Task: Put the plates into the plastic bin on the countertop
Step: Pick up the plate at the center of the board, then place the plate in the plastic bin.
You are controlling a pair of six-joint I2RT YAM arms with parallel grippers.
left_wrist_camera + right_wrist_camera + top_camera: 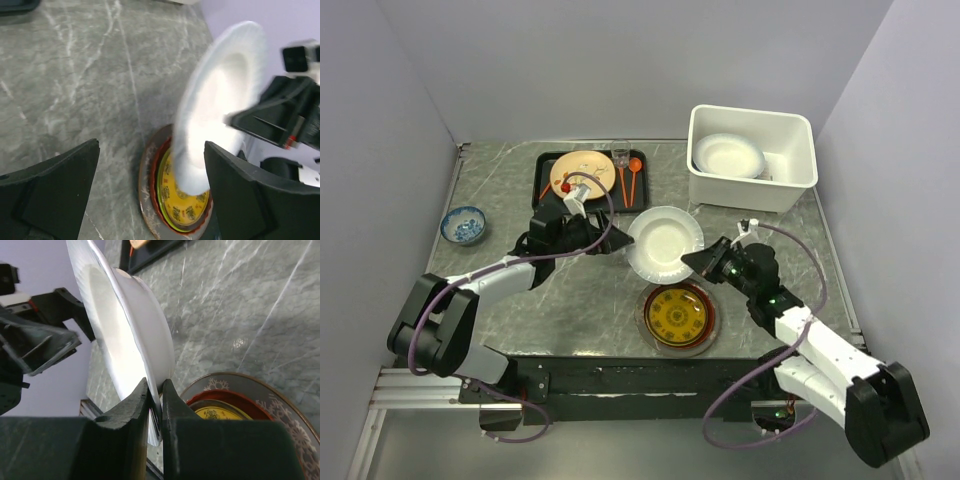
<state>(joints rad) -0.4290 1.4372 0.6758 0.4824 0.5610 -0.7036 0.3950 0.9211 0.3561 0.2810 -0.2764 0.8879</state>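
A white plate [665, 243] hangs tilted on edge above a stack of plates [678, 317] on the countertop [520, 190]. My right gripper [692, 262] is shut on its rim; in the right wrist view the fingers [156, 385] pinch the thin edge of the white plate [125, 325]. My left gripper [617, 243] is open at the plate's left side, its jaws [150, 150] spread wide with the white plate [220, 95] near the right finger. The white plastic bin [750, 190] at the back right holds another white plate [728, 155].
A black tray [548, 160] at the back holds a cream floral plate [582, 172] and orange utensils [632, 175]. A small blue bowl [463, 224] sits at the left. The stack [170, 200] has a yellow-patterned plate on top. Walls close in on three sides.
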